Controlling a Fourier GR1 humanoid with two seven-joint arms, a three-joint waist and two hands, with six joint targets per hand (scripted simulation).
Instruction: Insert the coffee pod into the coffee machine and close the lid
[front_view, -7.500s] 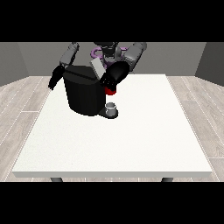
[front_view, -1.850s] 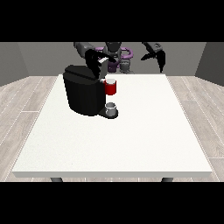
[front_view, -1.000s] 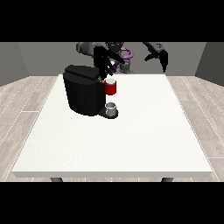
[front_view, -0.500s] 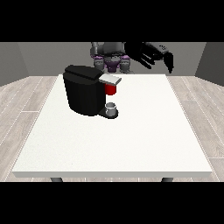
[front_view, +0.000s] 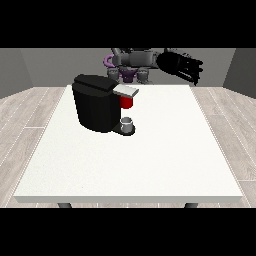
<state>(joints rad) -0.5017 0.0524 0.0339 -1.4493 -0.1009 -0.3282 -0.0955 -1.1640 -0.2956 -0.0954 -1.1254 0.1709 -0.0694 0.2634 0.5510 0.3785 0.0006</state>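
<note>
The black coffee machine (front_view: 96, 107) stands on the white table (front_view: 150, 160) at its back left. Its grey lid (front_view: 125, 90) lies flat over the front, above a red thing at the machine (front_view: 127, 102). A small grey thing (front_view: 128, 125) sits on the machine's base under the spout. The hand at the view's right (front_view: 183, 66) hangs in the air beyond the table's far edge, well right of the machine, its fingers straight and close together, holding nothing. The other hand does not plainly show.
The robot's torso (front_view: 131, 61) stands behind the table's far edge, with a purple part (front_view: 108, 61) at its side. Wooden floor surrounds the table.
The hand at the view's left, which was at the machine's top, has pulled away out of sight. The lid now lies flat. The hand at the view's right shifted slightly outward and lower.
</note>
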